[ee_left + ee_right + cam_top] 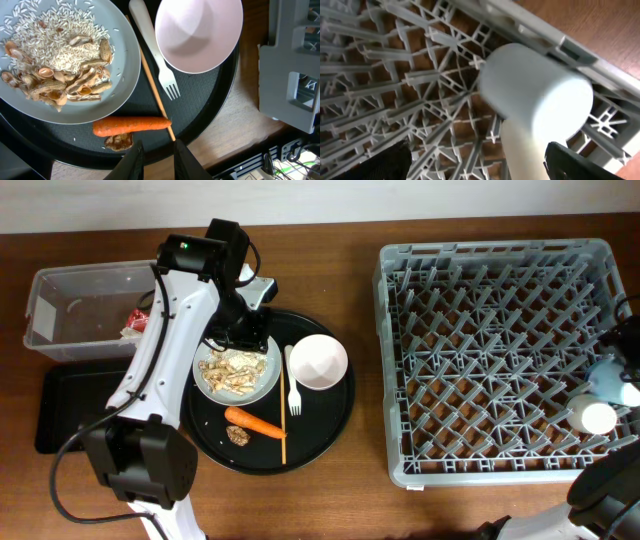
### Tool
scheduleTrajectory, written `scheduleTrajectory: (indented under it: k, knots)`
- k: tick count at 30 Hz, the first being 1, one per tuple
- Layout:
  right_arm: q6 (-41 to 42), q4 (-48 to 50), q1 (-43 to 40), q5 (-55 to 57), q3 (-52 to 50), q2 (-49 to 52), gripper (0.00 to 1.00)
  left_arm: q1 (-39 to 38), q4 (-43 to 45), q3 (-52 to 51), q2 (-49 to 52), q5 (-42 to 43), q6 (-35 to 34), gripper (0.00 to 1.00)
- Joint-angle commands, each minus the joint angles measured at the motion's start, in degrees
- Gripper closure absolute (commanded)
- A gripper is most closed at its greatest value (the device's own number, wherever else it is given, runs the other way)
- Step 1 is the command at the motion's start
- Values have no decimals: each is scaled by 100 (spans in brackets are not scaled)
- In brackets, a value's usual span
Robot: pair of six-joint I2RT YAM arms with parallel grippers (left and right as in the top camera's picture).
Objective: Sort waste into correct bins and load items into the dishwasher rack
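My left gripper (157,145) hovers over the grey-white plate (125,75) of food scraps (55,65), jaws narrowly open with nothing between them. Beside the plate lie the white fork (150,45), chopstick (155,90), pink bowl (200,30), carrot (131,126) and brown lump (119,142). My right gripper (475,150) is wide open around the light-blue cup (535,95), which rests in the dishwasher rack (420,75) near its front right corner (598,417). The clear bin (80,310) holds the red wrapper (140,318) and the tissue (130,332).
A round black tray (330,420) carries the plate, bowl, cutlery and carrot. The shallow black bin (70,410) lies in front of the clear one. The left arm (165,350) stretches over both bins. The rack (480,380) fills the right half of the table.
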Motion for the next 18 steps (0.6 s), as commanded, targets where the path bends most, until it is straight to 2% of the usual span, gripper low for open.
scheduleTrajectory:
  k: [1, 4, 6, 8, 12, 14, 15, 16, 18]
  knots:
    - [15, -63, 15, 31, 127, -122, 12, 13, -42, 63, -33, 0, -33, 80]
    - [15, -234, 22, 31, 127, -227, 12, 13, -42, 63, -33, 0, -33, 80]
    - [-129, -297, 28, -584, 127, -372, 12, 13, -39, 63, -33, 0, -35, 79]
    - [-960, -350, 162, -2006, 127, -535, 13, 13, -39, 63, -33, 2, -35, 80]
    - [-1821, -1126, 1040, -2004, 118, -560, 19, 13, -33, 63, -33, 2, -35, 79]
    - [-1902, -1228, 1910, -1718, 118, -496, 45, 13, -15, 63, -33, 2, -37, 79]
    - [-1902, -1158, 2291, -1716, 118, -420, 67, 13, -17, 63, -33, 2, -37, 79]
    - [-1904, -1036, 2802, -1714, 118, -306, 81, 13, -17, 63, -33, 2, -35, 79]
    - [-1904, -859, 3471, -1674, 118, -127, 96, 13, -17, 63, -33, 2, -37, 79]
